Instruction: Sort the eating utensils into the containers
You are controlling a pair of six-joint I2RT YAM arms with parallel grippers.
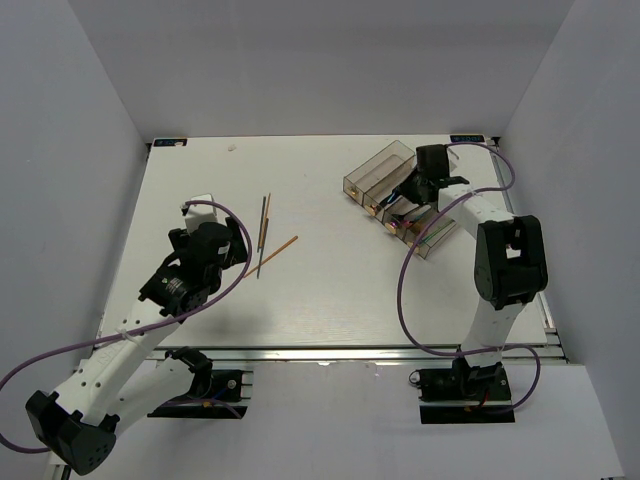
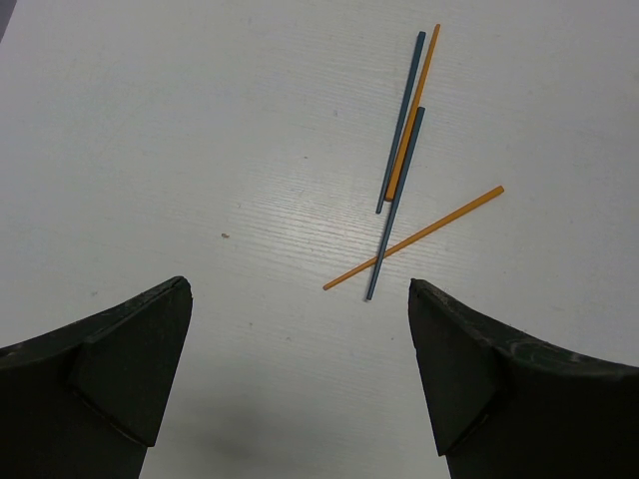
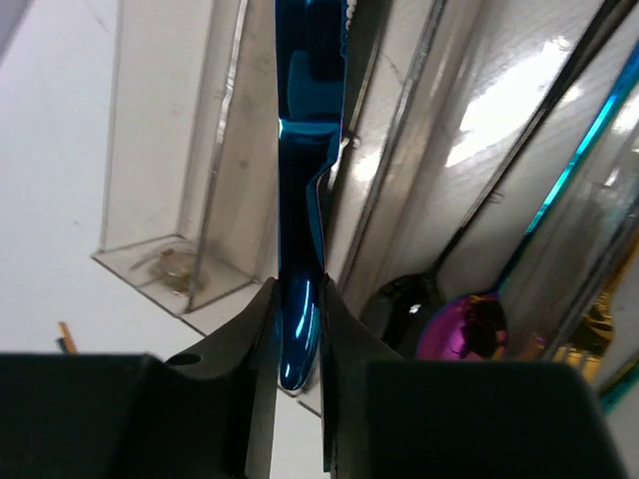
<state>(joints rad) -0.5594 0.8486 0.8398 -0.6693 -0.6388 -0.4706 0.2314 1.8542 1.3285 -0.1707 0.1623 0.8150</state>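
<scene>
Several thin chopsticks, orange (image 2: 412, 242) and dark grey-blue (image 2: 395, 200), lie crossed on the white table (image 1: 320, 290), left of centre in the top view (image 1: 265, 232). My left gripper (image 2: 300, 374) is open and empty, just short of them (image 1: 240, 240). The clear smoky containers (image 1: 378, 172) sit at the back right. My right gripper (image 3: 298, 344) is shut on the blue knife (image 3: 300, 200), held over the bins (image 1: 415, 185). A black spoon (image 3: 404, 304) and an iridescent purple spoon (image 3: 469, 324) lie in the bins to the right of it.
White walls enclose the table on the left, back and right. A gold-toned utensil (image 3: 599, 319) shows at the right edge of the right wrist view. Purple cables (image 1: 405, 290) loop beside both arms.
</scene>
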